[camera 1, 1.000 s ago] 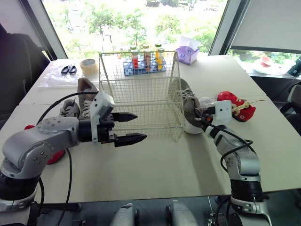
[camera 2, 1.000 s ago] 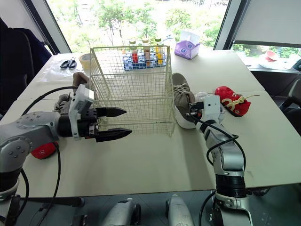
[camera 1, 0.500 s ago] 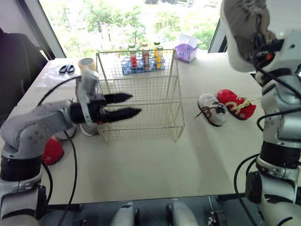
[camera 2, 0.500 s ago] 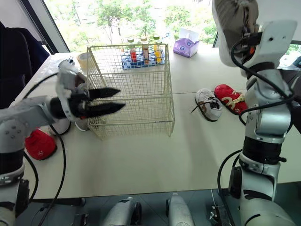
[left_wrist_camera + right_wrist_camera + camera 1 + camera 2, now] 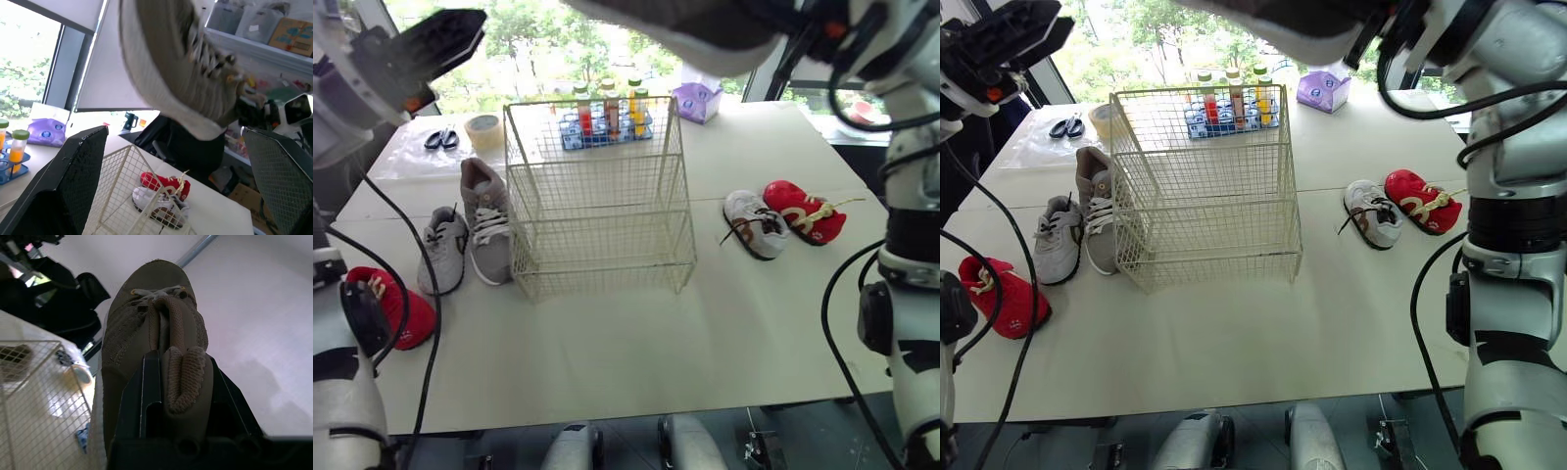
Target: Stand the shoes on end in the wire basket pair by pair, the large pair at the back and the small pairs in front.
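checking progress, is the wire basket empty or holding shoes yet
Empty. No shoe stands inside the wire basket; bare table shows through its mesh; the large shoe is in the right gripper.

Both arms are lifted high above the bench. The left gripper (image 5: 450,27) has its fingers (image 5: 78,171) spread wide apart. The right gripper (image 5: 803,24) is clamped on the large shoe (image 5: 675,20).
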Motion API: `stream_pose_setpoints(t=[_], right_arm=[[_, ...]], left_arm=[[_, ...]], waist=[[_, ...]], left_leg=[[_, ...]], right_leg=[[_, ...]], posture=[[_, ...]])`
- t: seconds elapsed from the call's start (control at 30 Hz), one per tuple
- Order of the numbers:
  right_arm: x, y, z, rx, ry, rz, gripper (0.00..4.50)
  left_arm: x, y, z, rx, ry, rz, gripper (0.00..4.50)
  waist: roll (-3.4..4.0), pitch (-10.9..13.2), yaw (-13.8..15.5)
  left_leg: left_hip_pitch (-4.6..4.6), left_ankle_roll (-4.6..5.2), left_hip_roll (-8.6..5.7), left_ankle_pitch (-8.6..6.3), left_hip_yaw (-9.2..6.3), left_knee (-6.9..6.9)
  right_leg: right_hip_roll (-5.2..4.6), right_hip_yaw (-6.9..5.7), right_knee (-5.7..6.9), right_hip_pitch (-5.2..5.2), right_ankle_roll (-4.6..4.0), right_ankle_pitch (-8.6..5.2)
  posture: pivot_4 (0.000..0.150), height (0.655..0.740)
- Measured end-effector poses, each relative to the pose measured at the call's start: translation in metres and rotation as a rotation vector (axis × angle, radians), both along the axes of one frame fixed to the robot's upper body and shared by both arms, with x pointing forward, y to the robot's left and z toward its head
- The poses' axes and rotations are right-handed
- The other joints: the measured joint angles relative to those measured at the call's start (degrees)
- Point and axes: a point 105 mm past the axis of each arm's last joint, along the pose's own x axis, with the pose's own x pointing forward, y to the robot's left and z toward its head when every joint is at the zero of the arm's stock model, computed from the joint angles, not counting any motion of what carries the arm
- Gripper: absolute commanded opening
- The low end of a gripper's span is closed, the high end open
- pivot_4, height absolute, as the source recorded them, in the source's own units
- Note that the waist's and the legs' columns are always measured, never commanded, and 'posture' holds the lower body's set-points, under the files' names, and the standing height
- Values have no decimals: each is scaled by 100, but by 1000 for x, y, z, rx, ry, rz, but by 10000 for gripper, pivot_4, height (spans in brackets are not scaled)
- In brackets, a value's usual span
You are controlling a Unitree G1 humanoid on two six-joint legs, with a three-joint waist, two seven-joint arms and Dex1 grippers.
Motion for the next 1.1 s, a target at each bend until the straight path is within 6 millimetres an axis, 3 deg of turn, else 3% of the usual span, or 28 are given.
stream_pose_setpoints(t=[0.23, 0.43, 0.73, 0.97, 1.03, 1.1], right_arm=[[-11, 10, -8, -112, -27, 68, 3001], [-18, 17, -22, -250, -31, 124, 3001], [-24, 16, -32, -392, -81, 146, 3001], [-28, 18, -32, -442, -128, 159, 2998], [-29, 19, -33, -449, -136, 163, 2998], [-29, 20, -33, -453, -135, 163, 2998]], left_arm=[[13, -5, -10, 33, 3, 11, 45000], [18, -12, -4, 76, -24, -21, 45000], [11, -24, -27, 260, 7, -178, 45000], [12, -18, -36, 315, 49, -168, 12385], [14, -17, -37, 316, 59, -151, 7580], [15, -17, -40, 303, 76, -148, 6939]], waist=[[0, 0, -6], [0, 0, -20], [0, 0, -24], [0, 0, -27], [0, 0, -23], [0, 0, -21]], left_leg=[[-9, -3, -4, 2, -1, 2], [-9, -3, -4, 2, 1, 1], [-9, -3, -4, 2, 3, 2], [-9, -3, -2, 2, 3, 3], [-9, -3, -2, 2, 3, 7], [-9, -4, -3, 2, 3, 10]], right_leg=[[-3, -5, 2, -12, 1, 0], [-1, -5, 11, -15, 1, 0], [1, -5, 16, -17, 1, 0], [0, -5, 26, -21, 1, 0], [-1, -5, 27, -21, 1, 0], [-2, -5, 28, -21, 1, 0]], posture=[[1500, 7400], [1500, 7400], [1500, 7400], [1500, 7400], [1500, 7400], [1500, 7400]])
